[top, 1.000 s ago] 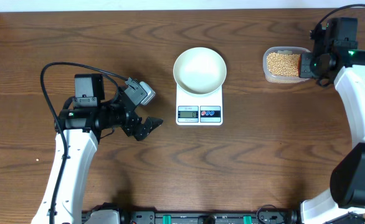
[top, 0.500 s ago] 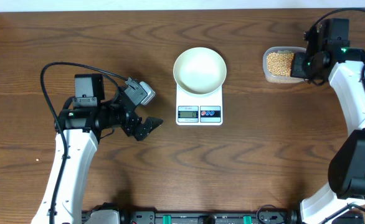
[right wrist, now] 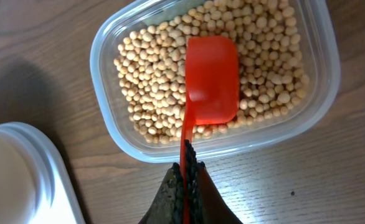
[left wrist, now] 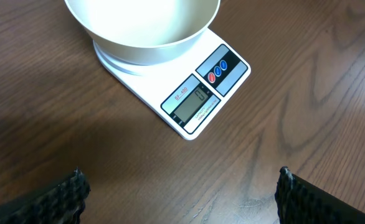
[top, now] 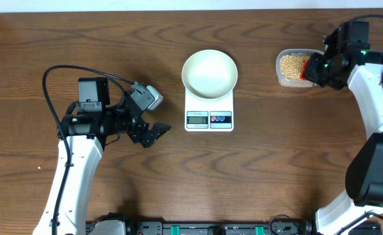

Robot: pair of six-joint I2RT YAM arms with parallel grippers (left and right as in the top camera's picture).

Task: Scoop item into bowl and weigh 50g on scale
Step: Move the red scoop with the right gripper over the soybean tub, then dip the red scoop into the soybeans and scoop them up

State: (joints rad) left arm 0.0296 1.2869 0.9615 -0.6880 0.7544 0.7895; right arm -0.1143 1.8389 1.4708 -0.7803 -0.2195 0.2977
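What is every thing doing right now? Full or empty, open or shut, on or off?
bowl: empty, sitting on the scale.
scale: on, display seems to read zero.
tub: no lid, holding the beans.
beans: all in the tub, none in the bowl.
red scoop: empty, over the beans.
right end effector: shut on the red scoop's handle.
left end effector: open, holding nothing.

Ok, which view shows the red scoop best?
Right wrist: the red scoop shows whole, over the beans in the clear tub, its handle pinched by the right arm's fingers. Overhead gives only a red sliver; left wrist shows none of it.
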